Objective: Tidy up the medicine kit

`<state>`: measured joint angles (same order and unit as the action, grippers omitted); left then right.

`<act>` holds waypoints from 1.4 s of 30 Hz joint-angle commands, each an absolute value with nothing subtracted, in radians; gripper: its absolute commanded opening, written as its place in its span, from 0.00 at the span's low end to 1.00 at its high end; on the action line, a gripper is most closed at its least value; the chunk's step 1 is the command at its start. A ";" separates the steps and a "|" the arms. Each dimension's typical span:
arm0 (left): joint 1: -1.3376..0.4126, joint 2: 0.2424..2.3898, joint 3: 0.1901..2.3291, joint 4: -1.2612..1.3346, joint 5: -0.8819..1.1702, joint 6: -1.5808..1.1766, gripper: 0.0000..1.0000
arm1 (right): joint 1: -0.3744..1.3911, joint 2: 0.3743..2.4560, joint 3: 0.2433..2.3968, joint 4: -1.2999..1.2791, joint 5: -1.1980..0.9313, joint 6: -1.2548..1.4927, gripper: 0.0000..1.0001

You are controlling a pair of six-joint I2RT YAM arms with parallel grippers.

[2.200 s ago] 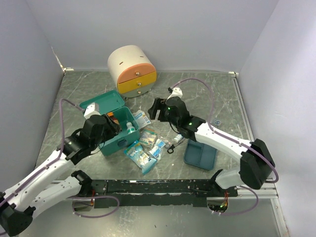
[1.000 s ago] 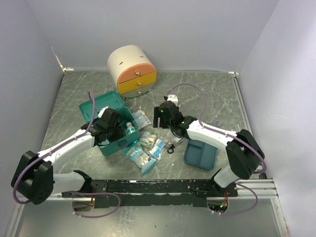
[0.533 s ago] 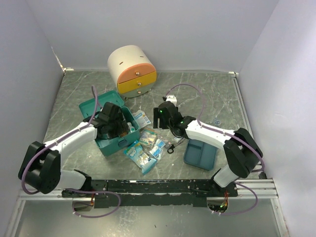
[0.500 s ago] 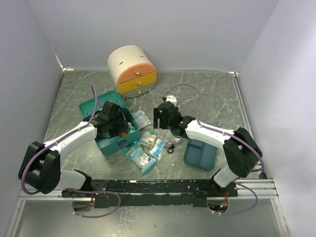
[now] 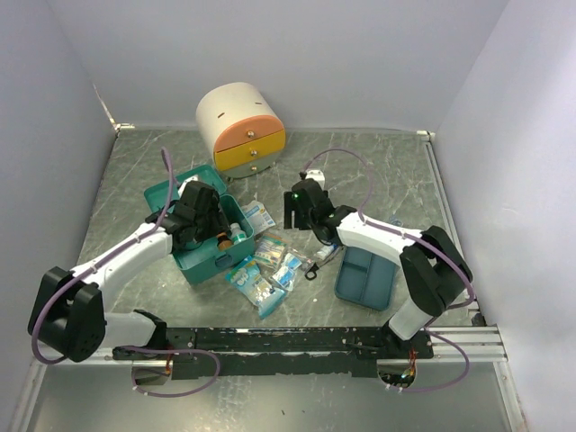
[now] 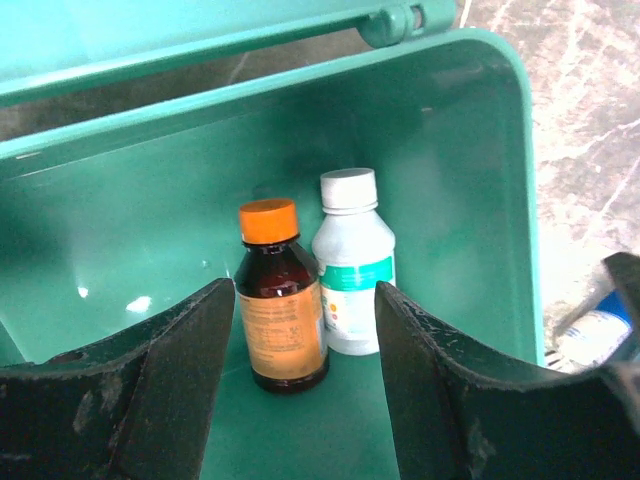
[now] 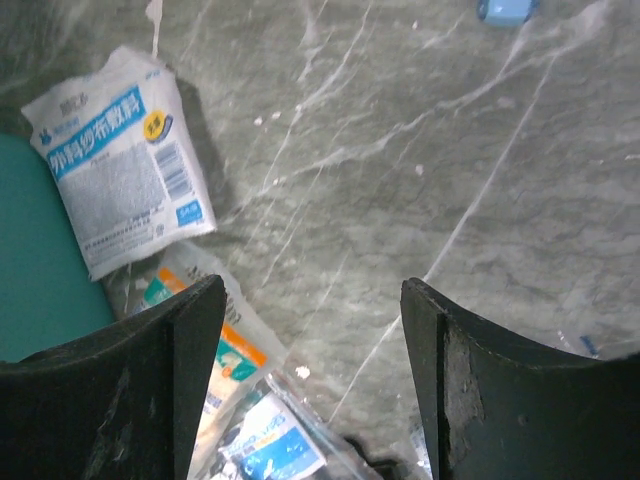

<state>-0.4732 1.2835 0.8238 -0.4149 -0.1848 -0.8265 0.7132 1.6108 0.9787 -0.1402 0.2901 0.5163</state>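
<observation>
The medicine kit (image 5: 205, 256) is a teal box lying open, its lid (image 5: 176, 187) folded back. Inside it a brown bottle with an orange cap (image 6: 280, 310) and a white bottle (image 6: 352, 265) lie side by side. My left gripper (image 6: 305, 400) is open inside the box, with the brown bottle just ahead between the fingers and apart from them. It also shows in the top view (image 5: 214, 231). My right gripper (image 7: 312, 380) is open and empty above bare table beside the loose packets, seen from above (image 5: 290, 216).
Several medicine packets (image 5: 263, 268) lie in front of the kit; a white sachet (image 7: 120, 160) lies next to the box. A dark-blue divided tray (image 5: 364, 279) sits at the right. A cream cabinet with orange and yellow drawers (image 5: 239, 128) stands at the back.
The left gripper went down into the kit and now stands open, with the orange-capped bottle lying beside the white one. The right gripper went down and shifted slightly right.
</observation>
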 commanded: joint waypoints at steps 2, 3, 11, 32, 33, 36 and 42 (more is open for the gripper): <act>-0.468 1.309 0.811 -0.367 -0.245 -0.766 0.71 | 0.665 1.625 1.028 -0.116 0.266 0.484 0.71; -0.468 1.310 0.807 -0.363 -0.245 -0.760 0.72 | 0.659 1.625 1.027 -0.117 0.265 0.479 0.71; -0.468 1.351 0.766 -0.311 -0.247 -0.734 0.61 | 0.593 1.682 1.048 -0.160 0.281 0.455 0.70; -0.469 1.394 0.741 -0.179 -0.072 -0.604 0.46 | 0.563 1.727 1.092 -0.168 0.327 0.413 0.69; -0.469 1.391 0.747 -0.185 -0.077 -0.605 0.46 | 0.563 1.723 1.092 -0.167 0.325 0.417 0.69; -0.469 1.381 0.774 -0.215 -0.091 -0.595 0.49 | 0.563 1.718 1.096 -0.171 0.324 0.442 0.69; -0.468 1.304 0.820 -0.305 -0.180 -0.610 0.67 | 0.563 1.720 1.133 -0.217 0.303 0.507 0.69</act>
<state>-0.4721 1.3731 0.7631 -0.2417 -0.1276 -0.6132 0.5682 1.7416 1.0870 -0.1883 0.3031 0.4534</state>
